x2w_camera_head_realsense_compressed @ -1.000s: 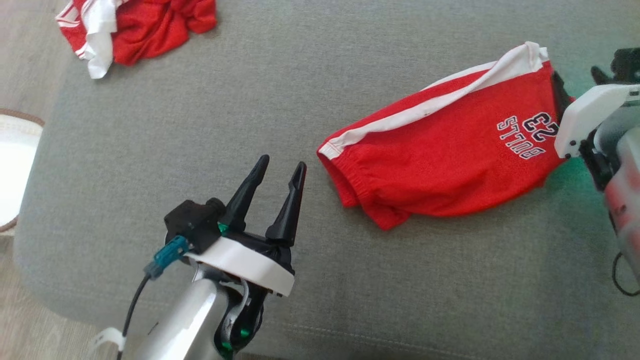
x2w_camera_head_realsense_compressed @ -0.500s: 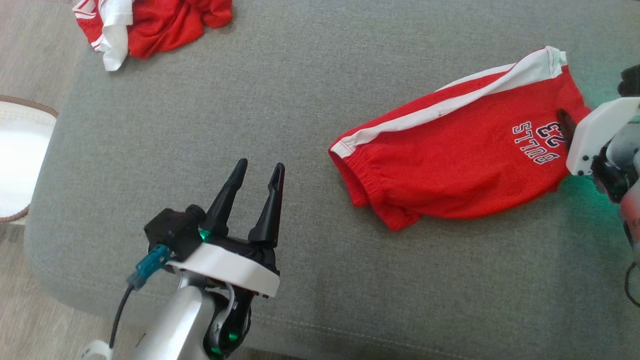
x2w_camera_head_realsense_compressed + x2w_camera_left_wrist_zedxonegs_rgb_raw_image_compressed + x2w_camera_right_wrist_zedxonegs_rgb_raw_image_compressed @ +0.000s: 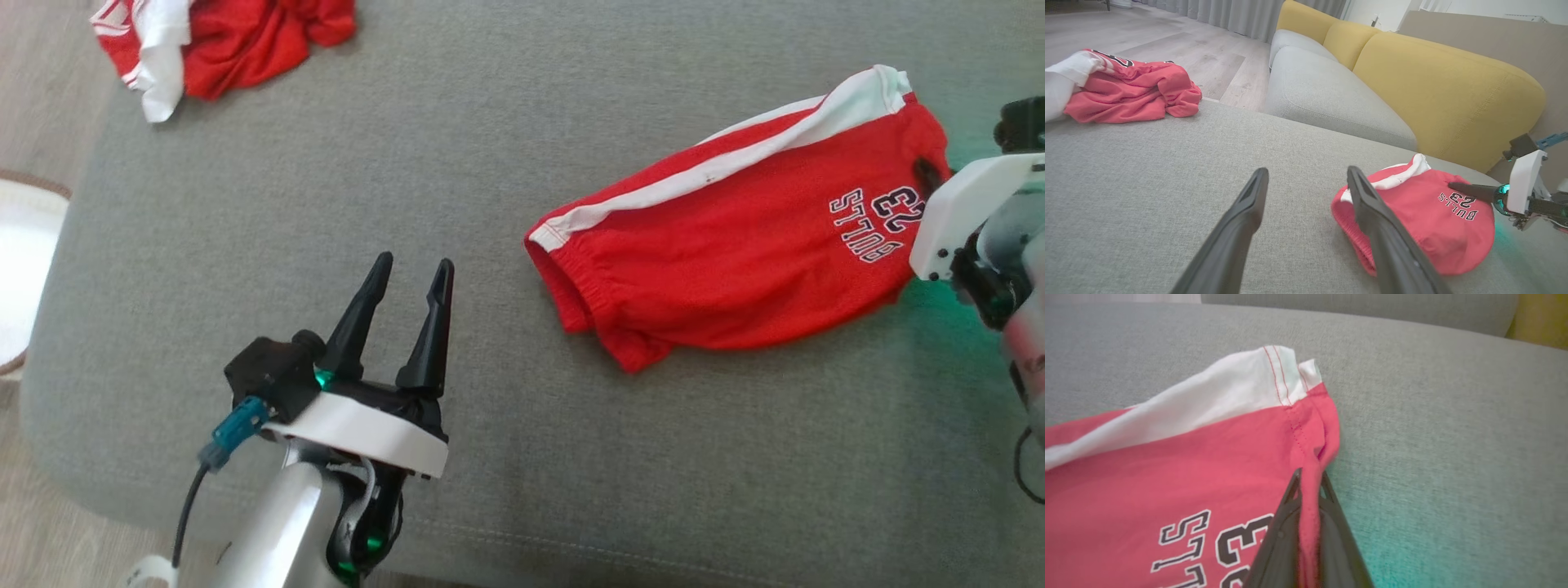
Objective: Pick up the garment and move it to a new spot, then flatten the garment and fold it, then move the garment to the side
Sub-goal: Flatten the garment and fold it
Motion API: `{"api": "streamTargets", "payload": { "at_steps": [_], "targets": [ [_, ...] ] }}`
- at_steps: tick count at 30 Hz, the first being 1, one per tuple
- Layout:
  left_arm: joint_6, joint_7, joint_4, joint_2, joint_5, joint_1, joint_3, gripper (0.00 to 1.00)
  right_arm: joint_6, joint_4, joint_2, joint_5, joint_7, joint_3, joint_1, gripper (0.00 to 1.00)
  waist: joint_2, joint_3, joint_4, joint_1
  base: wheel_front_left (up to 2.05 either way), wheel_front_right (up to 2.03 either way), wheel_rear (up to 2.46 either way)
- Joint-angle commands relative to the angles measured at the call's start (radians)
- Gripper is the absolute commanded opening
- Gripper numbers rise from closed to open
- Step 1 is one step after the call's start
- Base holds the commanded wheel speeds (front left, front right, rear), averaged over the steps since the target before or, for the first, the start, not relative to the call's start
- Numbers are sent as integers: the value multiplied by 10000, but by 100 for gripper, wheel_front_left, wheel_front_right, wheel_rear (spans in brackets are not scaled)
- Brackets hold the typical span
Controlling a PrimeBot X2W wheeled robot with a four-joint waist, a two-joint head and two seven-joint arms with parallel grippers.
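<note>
The garment [image 3: 735,253] is a pair of red shorts with a white side stripe and "BULLS 23" print, lying mostly flat on the grey cushion [image 3: 490,147]. My right gripper [image 3: 929,173] is at its right end, shut on the red hem beside the print; in the right wrist view the fabric [image 3: 1167,469] is pinched between the two fingers of the right gripper [image 3: 1308,475]. My left gripper [image 3: 414,265] stands open over bare cushion, well to the left of the shorts. In the left wrist view the left gripper [image 3: 1307,171] has nothing between its fingers, with the shorts [image 3: 1425,216] just to their right.
Another crumpled red and white garment [image 3: 220,41] lies at the cushion's far left corner. A white round object [image 3: 20,269] sits on the wooden floor beyond the left edge. A yellow sofa back [image 3: 1433,81] rises behind the cushion.
My right gripper has come onto the shorts' right hem and shut on it. The left gripper has drifted a little left and stays open. The camera has shifted slightly.
</note>
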Motion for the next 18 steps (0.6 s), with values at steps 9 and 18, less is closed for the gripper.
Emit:
{"api": "streamTargets", "payload": {
  "at_steps": [9,18],
  "targets": [
    [-135,-120,26,13,238,-128,578,100,73,-451,221,396,-1303,138,638,0,0,-528,-886,0,0,0,0],
    [-143,-120,183,-10,278,71,732,100,73,-932,513,725,-2455,-197,1618,0,0,-952,-1980,0,0,0,0]
  ]
}}
